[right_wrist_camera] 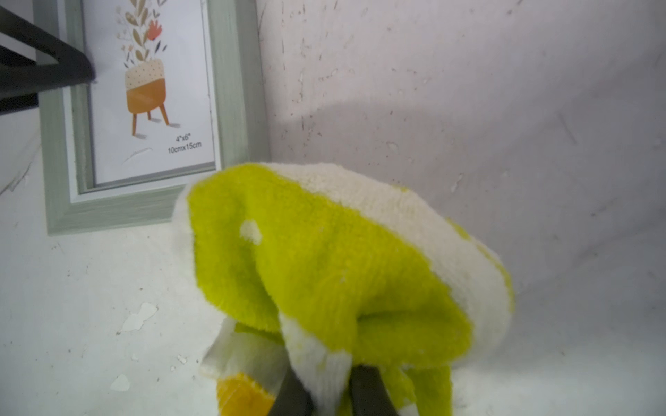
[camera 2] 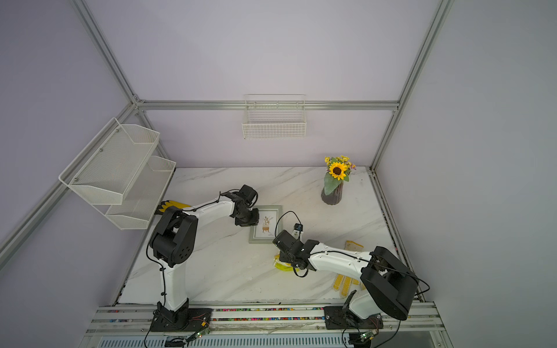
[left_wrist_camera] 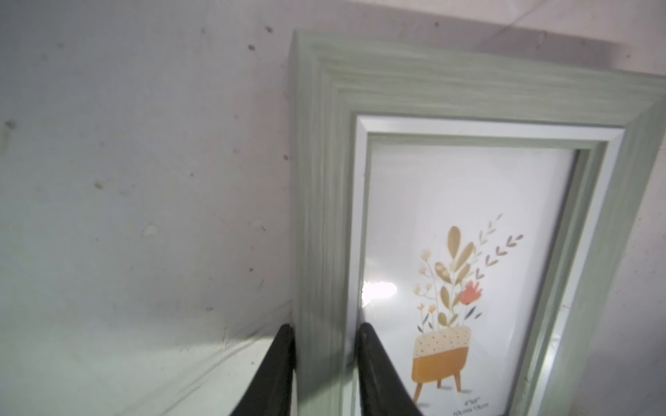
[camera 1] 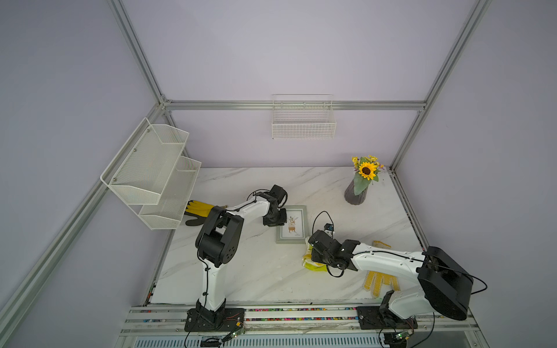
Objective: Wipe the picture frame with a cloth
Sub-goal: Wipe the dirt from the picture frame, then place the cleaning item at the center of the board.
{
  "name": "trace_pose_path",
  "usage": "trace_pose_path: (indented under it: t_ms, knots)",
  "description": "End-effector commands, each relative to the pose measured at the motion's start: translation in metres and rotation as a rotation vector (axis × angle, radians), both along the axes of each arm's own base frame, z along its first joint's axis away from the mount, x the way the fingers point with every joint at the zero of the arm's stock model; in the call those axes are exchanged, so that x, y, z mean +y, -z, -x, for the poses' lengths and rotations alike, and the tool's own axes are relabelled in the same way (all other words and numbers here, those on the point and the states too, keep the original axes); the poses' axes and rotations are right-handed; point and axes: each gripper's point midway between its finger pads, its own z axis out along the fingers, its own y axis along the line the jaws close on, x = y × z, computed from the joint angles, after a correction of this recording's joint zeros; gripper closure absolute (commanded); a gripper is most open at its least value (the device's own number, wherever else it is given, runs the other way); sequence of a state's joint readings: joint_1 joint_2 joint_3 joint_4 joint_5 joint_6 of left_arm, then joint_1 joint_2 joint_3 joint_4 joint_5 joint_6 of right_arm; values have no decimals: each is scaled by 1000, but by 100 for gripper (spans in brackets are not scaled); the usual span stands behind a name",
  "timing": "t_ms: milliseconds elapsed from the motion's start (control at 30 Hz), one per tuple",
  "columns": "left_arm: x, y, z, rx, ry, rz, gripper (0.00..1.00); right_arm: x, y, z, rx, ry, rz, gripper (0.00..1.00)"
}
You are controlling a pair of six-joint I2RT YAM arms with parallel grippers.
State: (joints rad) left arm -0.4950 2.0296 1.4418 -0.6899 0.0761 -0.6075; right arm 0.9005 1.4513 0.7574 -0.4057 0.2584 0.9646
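Left wrist view: we are opening our left gripper (left_wrist_camera: 326, 329) narrowly across one long border of the picture frame (left_wrist_camera: 450, 201), one finger at its outer edge, the other sitting on the inner side. In a top view the picture frame (camera 1: 292, 226) is lying flat on the marble table (camera 1: 241, 271) at the picture's centre, and that gripper is sitting over its left edge. In the right wrist view our right gripper (right_wrist_camera: 326, 390) is squeezing tight on the cloth (right_wrist_camera: 324, 259), which is bunching ahead of it, just beside a corner of the frame; whether it is touching, we cannot tell. In both top views the cloth (camera 1: 312, 263) (camera 2: 281, 265) is showing just below and right of the frame.
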Motion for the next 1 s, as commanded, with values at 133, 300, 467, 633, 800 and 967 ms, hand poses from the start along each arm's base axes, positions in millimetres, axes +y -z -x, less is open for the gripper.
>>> trace_pose_path:
  t_ms: [133,300,467,633,800,967]
  knots:
    - [1,23,25,91,12,-27,57,57,-54,7,-110,-225,-42,100]
    - [0,-4,17,5,-19,2,43,104,-57,16,-109,-364,-89,100]
    - [18,-57,4,-135,-82,-42,39,133,-49,20,-92,-429,-128,100]
    - [63,-124,-1,-278,-206,-180,33,167,-39,17,-81,-490,-138,100]
    - [117,-167,13,-349,-329,-298,32,188,-6,2,-49,-482,-61,100]
    - [157,-177,53,-361,-397,-323,30,192,20,1,-3,-481,-23,65]
